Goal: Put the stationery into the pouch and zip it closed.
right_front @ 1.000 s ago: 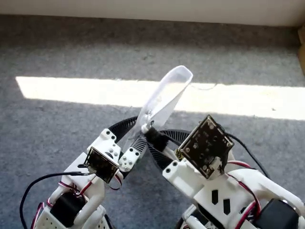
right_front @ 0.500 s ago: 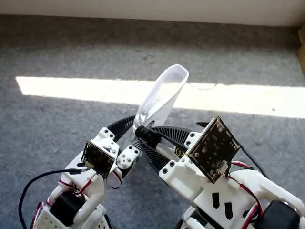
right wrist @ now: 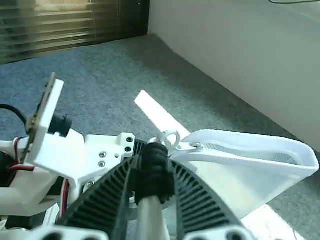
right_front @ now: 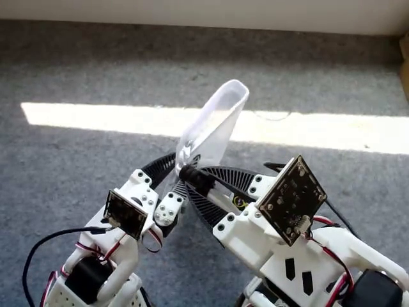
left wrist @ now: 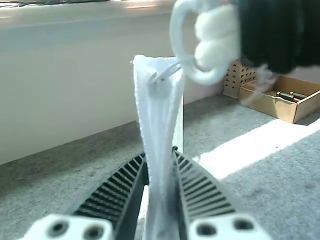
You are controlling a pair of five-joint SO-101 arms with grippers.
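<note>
Pouch [right_front: 214, 125]: one, white, pinched in left gripper [left wrist: 160, 161]; right gripper [right wrist: 154, 163] pinching one black-tipped rod [right_front: 192, 179].

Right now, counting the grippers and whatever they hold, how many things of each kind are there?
Grippers: 2 (left gripper, right gripper)
Pouches: 1 (white mesh pouch, held up in the left gripper)
Pens: 1 (black-tipped pen, in the right gripper)
Total: 4
</note>
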